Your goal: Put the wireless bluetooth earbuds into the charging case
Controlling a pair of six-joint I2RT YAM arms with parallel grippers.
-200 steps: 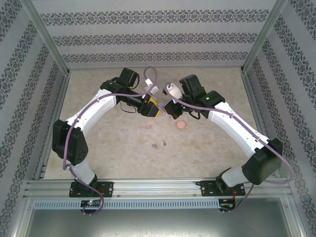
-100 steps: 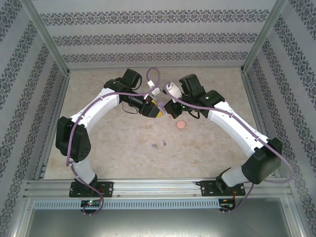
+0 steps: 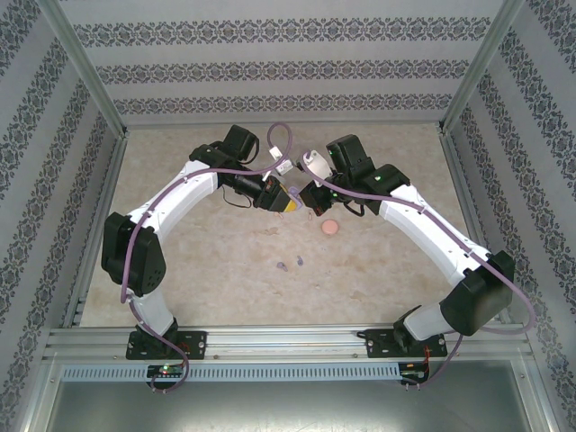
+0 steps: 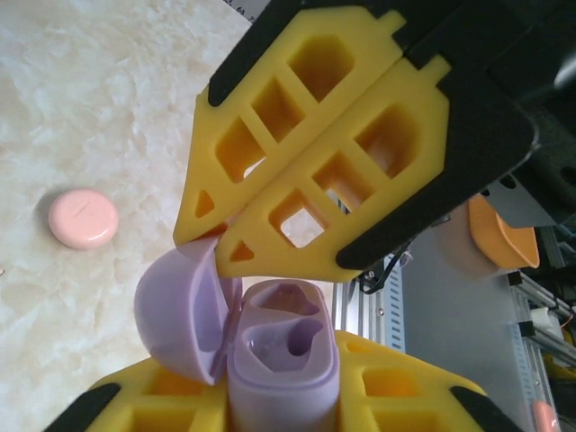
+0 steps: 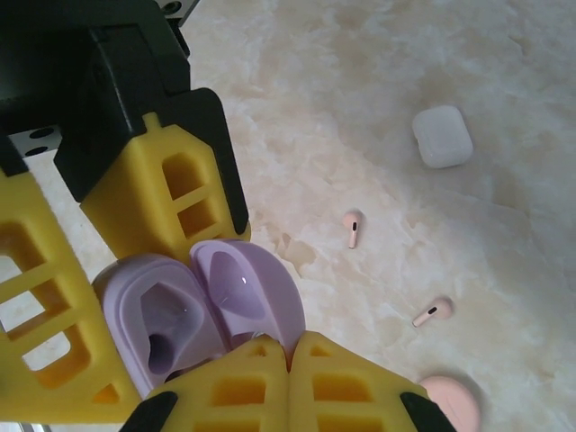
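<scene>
**Open purple case held in left gripper**

Top: left gripper (image 3: 288, 203) and right gripper (image 3: 309, 198) meet mid-table. Purple earbuds (image 3: 282, 266) lie on the marbled table (image 3: 207, 261).

Left wrist: the left fingers clamp the glossy purple charging case (image 4: 281, 378), upright, with its domed lid swung left.

Right wrist: the right fingers are pressed together. One pink earbud (image 5: 353, 229) lies stem up-down in frame, the other pink earbud (image 5: 432, 312) slanted.

Bright, even light — soft-focus close-ups

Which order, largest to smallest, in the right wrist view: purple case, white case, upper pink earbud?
1. purple case: largest, but nearest the camera, so its lead is unsure.
2. white case
3. upper pink earbud: clearly smallest.
</scene>
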